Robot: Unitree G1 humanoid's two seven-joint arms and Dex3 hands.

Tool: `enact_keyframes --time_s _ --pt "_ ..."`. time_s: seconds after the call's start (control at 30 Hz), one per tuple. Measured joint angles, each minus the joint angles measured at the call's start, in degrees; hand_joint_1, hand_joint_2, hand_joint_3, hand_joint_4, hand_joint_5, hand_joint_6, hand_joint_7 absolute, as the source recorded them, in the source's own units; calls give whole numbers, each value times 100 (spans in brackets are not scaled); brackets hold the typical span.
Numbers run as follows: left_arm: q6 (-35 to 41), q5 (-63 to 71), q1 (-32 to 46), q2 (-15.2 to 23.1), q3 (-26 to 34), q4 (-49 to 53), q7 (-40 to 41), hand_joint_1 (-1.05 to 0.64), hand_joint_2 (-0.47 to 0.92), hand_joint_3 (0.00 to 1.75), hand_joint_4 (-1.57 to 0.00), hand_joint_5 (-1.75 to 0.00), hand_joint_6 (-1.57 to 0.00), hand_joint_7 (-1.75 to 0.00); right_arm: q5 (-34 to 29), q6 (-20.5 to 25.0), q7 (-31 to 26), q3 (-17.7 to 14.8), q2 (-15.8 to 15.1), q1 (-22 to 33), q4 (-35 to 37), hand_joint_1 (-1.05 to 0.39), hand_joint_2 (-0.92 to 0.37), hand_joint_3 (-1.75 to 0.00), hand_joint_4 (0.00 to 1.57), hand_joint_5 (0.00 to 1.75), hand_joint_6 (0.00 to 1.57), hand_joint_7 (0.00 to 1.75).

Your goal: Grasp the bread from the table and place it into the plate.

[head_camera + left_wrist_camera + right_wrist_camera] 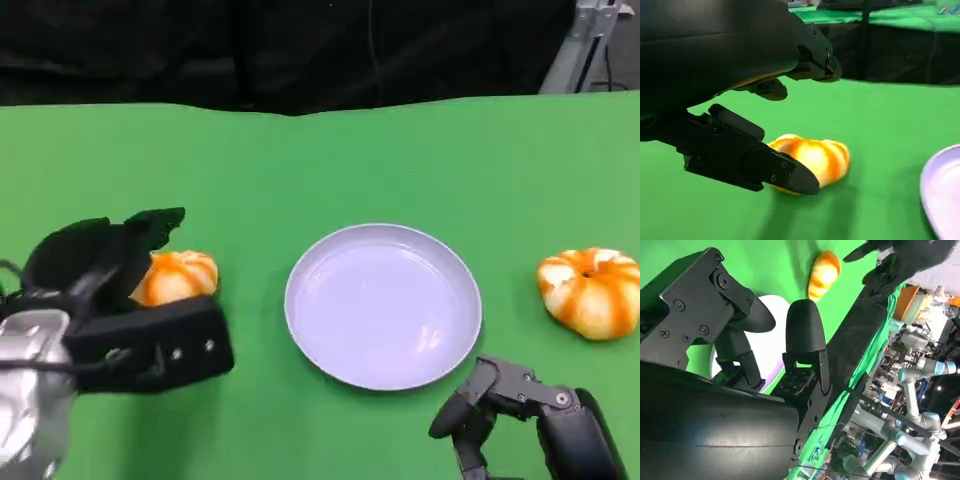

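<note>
Table (300,170) is bright green. Plate (383,305) is pale purple-white. 2 breads, left (175,276) & right (591,291), orange w/ white stripes. Hands (110,290) (520,410) black, forearm (30,390) silver.

Head view looks down; wrist views share the plate (383,305).

Left robot hand (130,300) fingers spread (nothing gripped), right robot hand (520,410) nearly closed, also empty.

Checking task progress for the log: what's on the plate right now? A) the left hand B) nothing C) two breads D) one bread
B: the plate is bare, with one bread lying on the table by the left hand and the other bread to the plate's far side.
</note>
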Motion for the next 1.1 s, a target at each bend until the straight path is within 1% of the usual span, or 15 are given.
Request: enact_keyframes --time_s 0.33,0.43,0.47,0.5,0.6,0.63,0.67,0.7,0.73,0.8,0.83,0.87,0.9,1.07,1.1 --pt "187 166 -988 -312 -672 2023 240 -53 92 1 -29 -24 -30 -1 -20 -1 -14 -3 -14 29 -11 1 -30 -135 84 159 85 127" --pt "196 118 -1329 -440 -834 2746 236 -50 91 0 -33 -21 -33 -2 -27 -2 -14 4 -17 31 -19 0 -30 -135 84 159 85 127" --pt "195 56 -1392 -477 -867 2942 231 -44 92 0 -42 -24 -39 -3 -29 -3 -14 5 -18 32 -20 0 -30 -135 84 159 85 127" --pt "174 -12 -1433 -511 -892 3100 229 -42 92 0 -45 -24 -41 -4 -29 -3 -15 4 -18 34 -21 0 -29 -135 85 159 85 126" --pt "61 -155 -1578 -551 -926 3372 243 -40 92 0 -49 -24 -43 -3 -30 -2 -15 3 -19 35 -22 0 -29 -136 85 159 85 126" --pt "40 -202 -1623 -550 -937 3419 247 -29 92 2 -70 -74 -80 -18 -30 -2 -15 4 -19 34 -22 0 -29 -136 85 159 85 126" --pt "-108 -282 -1640 -536 -925 3488 379 -24 92 4 -77 -112 -100 -27 -30 -2 -15 6 -18 32 -24 -1 -29 -136 85 159 86 126" --pt "-363 -353 -1622 -511 -888 3524 594 -18 92 6 -80 -146 -104 -60 -30 -2 -15 5 -18 38 -26 -1 -29 -136 85 159 86 126" --pt "-704 -470 -1594 -478 -837 3574 888 -17 92 7 -80 -158 -101 -79 -30 -2 -15 5 -18 42 -27 -2 -29 -136 85 159 86 126" --pt "-1199 -585 -1566 -461 -806 3716 1281 -15 92 9 -81 -169 -96 -110 -31 -2 -15 5 -19 40 -29 -2 -29 -136 85 159 86 127" --pt "-1317 -629 -1558 -462 -807 3784 1378 -13 91 10 -82 -172 -83 -141 -31 -2 -15 6 -18 41 -31 -1 -29 -136 85 159 86 127" --pt "-1412 -651 -1556 -459 -807 3847 1488 -11 90 10 -82 -173 -74 -158 -31 -2 -15 5 -18 41 -31 -1 -29 -136 85 159 86 127" --pt "-1519 -673 -1553 -456 -807 3886 1610 -11 91 11 -83 -174 -69 -168 -29 -1 -15 4 -18 42 -31 -1 -28 -136 85 159 86 127" --pt "-2117 -737 -1529 -417 -807 3923 2074 -14 92 20 -84 -175 -65 -174 -26 -1 -15 4 -16 39 -36 -1 -29 -135 85 159 86 127" --pt "-2158 -741 -1529 -409 -807 3928 2111 -13 79 46 -86 -175 -66 -175 -26 -1 -15 3 -16 39 -36 -1 -29 -135 85 160 86 127"
